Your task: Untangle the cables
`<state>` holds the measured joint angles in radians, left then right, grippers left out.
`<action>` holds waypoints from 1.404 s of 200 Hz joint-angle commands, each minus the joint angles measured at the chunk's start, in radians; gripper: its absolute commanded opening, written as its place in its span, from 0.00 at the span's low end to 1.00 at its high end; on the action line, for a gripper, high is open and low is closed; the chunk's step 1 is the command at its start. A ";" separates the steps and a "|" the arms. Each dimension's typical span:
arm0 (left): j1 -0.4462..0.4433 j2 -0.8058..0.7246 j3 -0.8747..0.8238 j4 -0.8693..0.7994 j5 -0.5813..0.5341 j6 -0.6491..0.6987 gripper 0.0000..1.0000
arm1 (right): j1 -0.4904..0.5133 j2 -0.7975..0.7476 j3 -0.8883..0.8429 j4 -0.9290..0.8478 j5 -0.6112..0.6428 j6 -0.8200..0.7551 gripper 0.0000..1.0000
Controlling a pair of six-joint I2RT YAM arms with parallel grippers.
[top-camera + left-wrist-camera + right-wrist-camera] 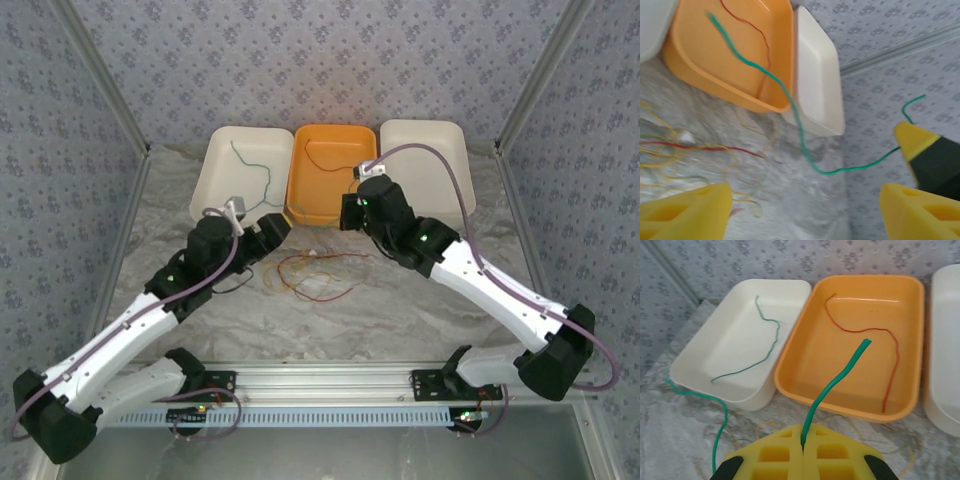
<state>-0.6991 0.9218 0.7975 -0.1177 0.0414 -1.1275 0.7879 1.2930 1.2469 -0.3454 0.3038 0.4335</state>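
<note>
Nothing to read at this moment: no lettering, label, brand mark, number or sign is legible on any surface in the top, left wrist or right wrist views.

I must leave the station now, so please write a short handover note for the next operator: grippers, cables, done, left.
Left gripper: open, holding nothing, beside the tangle.
Right gripper: shut on a green cable, in front of the orange tray.
Done: another green cable lies in the left white tray, one red cable in the orange tray.
Left: put away the held green cable, then separate the red and yellow tangle on the table. The right white tray holds no cable yet.
</note>
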 commanded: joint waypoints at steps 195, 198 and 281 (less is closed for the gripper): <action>0.036 0.140 -0.057 0.308 0.011 -0.237 0.14 | 0.063 -0.089 -0.175 0.165 -0.068 0.276 0.00; 0.036 0.140 -0.057 0.310 0.013 -0.235 0.17 | 0.062 -0.091 -0.179 0.164 -0.068 0.277 0.00; 0.014 0.160 -0.060 0.350 0.036 -0.237 0.12 | 0.091 -0.089 -0.180 0.159 -0.039 0.306 0.00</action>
<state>-0.6765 1.1011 0.7231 0.2134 0.0891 -1.3712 0.8734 1.2133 1.0748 -0.1764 0.2398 0.7189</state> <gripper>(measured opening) 0.229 0.055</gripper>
